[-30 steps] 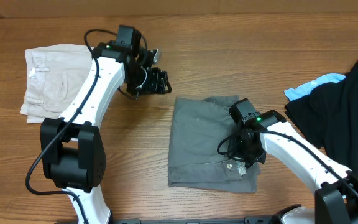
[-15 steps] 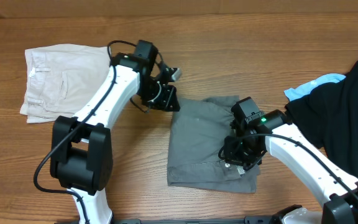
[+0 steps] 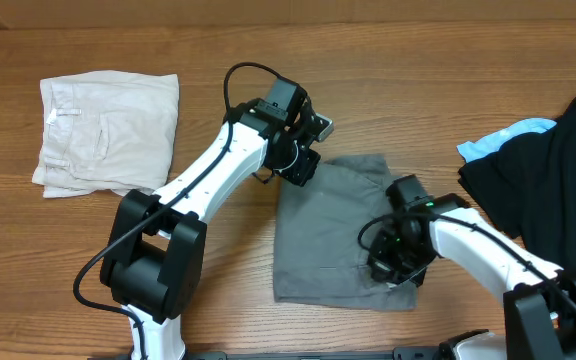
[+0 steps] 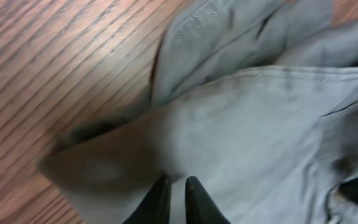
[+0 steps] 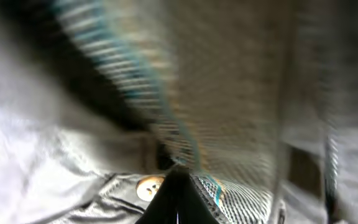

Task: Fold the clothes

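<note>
Working grey shorts (image 3: 318,240), part-folded, beneath left gripper (image 3: 303,165), nearly closed, and right gripper (image 3: 388,265), closed at waistband. Folded beyond left gripper: cream shorts (image 3: 108,130). Unfolded beyond right gripper: black garment (image 3: 548,170), light-blue garment (image 3: 513,135).

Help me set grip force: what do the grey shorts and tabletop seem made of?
The grey shorts look like matte woven cotton, going by stitched seams and soft creases. The table looks like wood or wood-grain laminate: grain lines, slight sheen.

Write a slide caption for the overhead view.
Folding grey shorts: left gripper at the upper-left corner, right gripper at the lower-right edge; cream shorts lie left, black garment and light-blue garment right.
</note>
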`<action>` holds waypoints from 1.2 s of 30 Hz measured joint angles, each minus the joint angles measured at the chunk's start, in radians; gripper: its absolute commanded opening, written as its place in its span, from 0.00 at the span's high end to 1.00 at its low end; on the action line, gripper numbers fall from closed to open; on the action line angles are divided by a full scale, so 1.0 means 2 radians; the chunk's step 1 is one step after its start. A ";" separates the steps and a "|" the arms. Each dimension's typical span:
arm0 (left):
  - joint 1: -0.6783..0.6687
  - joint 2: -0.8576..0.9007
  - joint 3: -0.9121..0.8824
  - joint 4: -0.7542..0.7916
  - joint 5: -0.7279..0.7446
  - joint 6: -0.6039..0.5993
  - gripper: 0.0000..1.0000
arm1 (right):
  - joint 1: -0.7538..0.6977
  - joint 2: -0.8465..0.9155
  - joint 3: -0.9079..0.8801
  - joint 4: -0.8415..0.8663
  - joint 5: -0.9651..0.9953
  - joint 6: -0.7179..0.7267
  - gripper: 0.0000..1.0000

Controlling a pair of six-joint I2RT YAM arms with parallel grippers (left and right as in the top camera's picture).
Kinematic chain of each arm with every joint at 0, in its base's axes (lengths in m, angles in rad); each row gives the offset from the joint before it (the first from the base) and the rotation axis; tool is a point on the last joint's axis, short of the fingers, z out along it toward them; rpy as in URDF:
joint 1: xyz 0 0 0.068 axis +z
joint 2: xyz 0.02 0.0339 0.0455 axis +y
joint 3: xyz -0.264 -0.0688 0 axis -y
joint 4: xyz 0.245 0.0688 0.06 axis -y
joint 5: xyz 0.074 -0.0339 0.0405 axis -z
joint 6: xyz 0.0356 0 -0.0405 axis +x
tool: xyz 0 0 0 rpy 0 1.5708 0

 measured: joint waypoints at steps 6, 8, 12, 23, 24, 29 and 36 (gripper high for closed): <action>0.003 0.000 -0.001 -0.029 -0.019 0.000 0.86 | -0.080 -0.001 -0.003 0.040 0.011 0.020 0.96; 0.004 0.000 -0.001 -0.037 -0.022 0.000 0.84 | -0.106 -0.002 -0.003 0.077 0.012 0.023 0.96; 0.004 0.000 -0.002 -0.040 -0.027 0.000 0.80 | -0.148 -0.001 -0.004 0.178 0.047 0.023 0.96; 0.004 0.000 -0.003 -0.060 -0.028 -0.002 0.74 | -0.196 0.005 0.102 0.095 0.037 -0.106 0.92; 0.004 0.000 -0.003 -0.057 -0.028 -0.002 0.71 | -0.196 0.005 0.120 0.065 0.032 -0.114 0.93; 0.009 0.000 -0.003 -0.019 -0.027 -0.004 0.64 | -0.197 0.001 0.148 -0.073 0.021 -0.125 0.93; 0.021 0.000 -0.003 0.008 -0.034 0.000 0.87 | -0.197 0.000 0.041 0.016 0.017 -0.095 0.94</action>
